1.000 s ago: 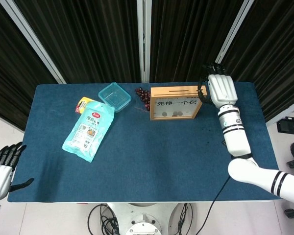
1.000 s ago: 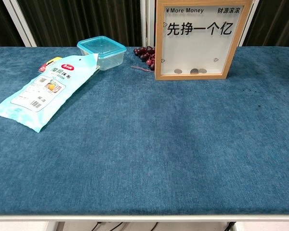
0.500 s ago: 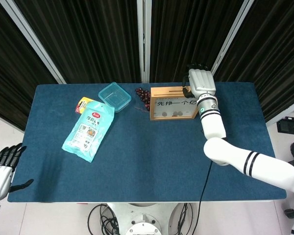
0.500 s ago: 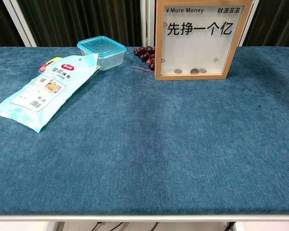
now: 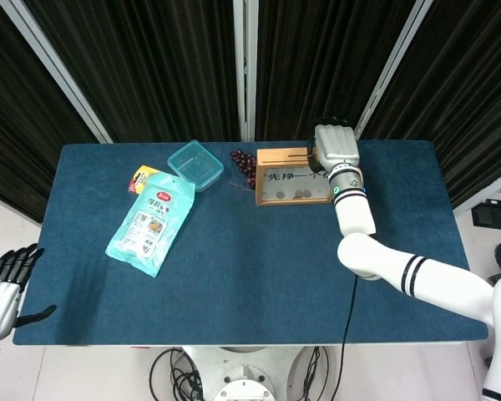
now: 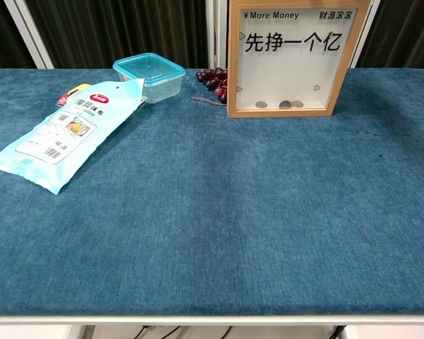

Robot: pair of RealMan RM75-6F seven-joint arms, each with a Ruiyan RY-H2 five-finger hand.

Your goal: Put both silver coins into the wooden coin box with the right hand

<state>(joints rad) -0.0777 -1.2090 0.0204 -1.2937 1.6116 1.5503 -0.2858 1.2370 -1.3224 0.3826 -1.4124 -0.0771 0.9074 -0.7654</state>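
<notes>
Below right hand: coin box.
To its left: grapes, tub, pouch.
Nearer side: bare cloth.

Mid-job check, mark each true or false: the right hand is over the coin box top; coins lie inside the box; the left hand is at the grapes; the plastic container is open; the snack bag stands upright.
1. The right hand is over the top right end of the wooden coin box. True.
2. Coins lie at the bottom of the box behind its window. True.
3. The left hand is at the grapes. False: it hangs off the table's near left corner.
4. The plastic container is open. False: its teal lid is on.
5. The snack bag stands upright. False: it lies flat.
</notes>
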